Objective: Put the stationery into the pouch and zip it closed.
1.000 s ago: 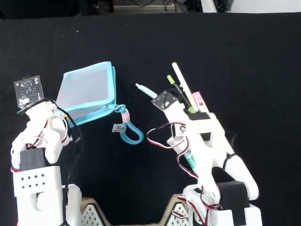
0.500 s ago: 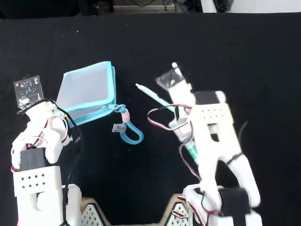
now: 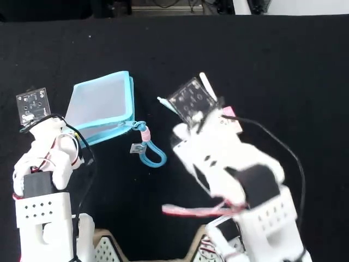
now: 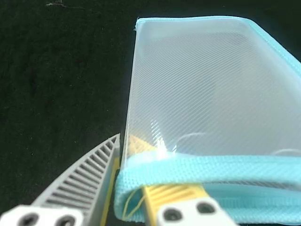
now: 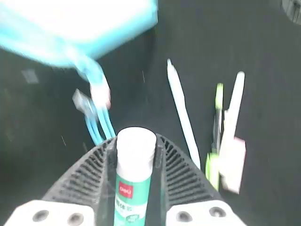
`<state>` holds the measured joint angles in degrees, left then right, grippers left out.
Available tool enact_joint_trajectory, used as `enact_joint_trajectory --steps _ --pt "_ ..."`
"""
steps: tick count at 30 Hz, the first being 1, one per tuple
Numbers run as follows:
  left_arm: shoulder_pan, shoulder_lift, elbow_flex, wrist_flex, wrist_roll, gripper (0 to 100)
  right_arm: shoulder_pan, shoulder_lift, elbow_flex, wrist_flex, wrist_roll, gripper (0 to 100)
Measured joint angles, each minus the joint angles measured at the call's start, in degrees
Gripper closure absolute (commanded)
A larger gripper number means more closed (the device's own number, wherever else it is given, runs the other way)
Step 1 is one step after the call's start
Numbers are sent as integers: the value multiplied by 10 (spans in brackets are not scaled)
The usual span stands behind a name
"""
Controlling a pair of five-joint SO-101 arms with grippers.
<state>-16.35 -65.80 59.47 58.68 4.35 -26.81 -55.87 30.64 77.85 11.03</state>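
Loading stage of the pouch-filling task, one item in hand. The pouch, pale mesh with a light-blue border, lies on the black table in its left half, closer to the middle than to the left edge. Its strap loop trails from the corner that faces the table's centre.

The left gripper is clamped on the pouch's zip-side border at one corner. One finger lies outside the mesh and the other shows through it.

The right gripper holds a glue stick between narrow jaws, white cap forward, above the middle of the table and aimed towards the pouch's strap corner.

Loose items near the table's centre, lying side by side:
- a light-blue pen
- a green marker
- a white pen
- a pink eraser, touching the white pen

Step in hand, as judged: carrying the glue stick to the pouch mouth. How far the mouth gapes cannot be told.

The next move calls for lining the stick up with the opening along the zip edge and sliding it in cap first while the left gripper braces the border. Four items and the zipping remain.
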Motion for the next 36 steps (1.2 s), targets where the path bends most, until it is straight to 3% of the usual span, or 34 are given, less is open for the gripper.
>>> enact_joint_trajectory --steps 7,21,32,36 --pt "0 0 0 0 0 970 -120 -31 14 -162 -37 987" --pt "0 0 0 0 0 970 -172 -30 258 -615 -39 987" --pt "0 0 0 0 0 970 -219 -30 309 -714 -38 988" --pt "0 0 0 0 0 970 -219 -30 361 -804 -38 988"
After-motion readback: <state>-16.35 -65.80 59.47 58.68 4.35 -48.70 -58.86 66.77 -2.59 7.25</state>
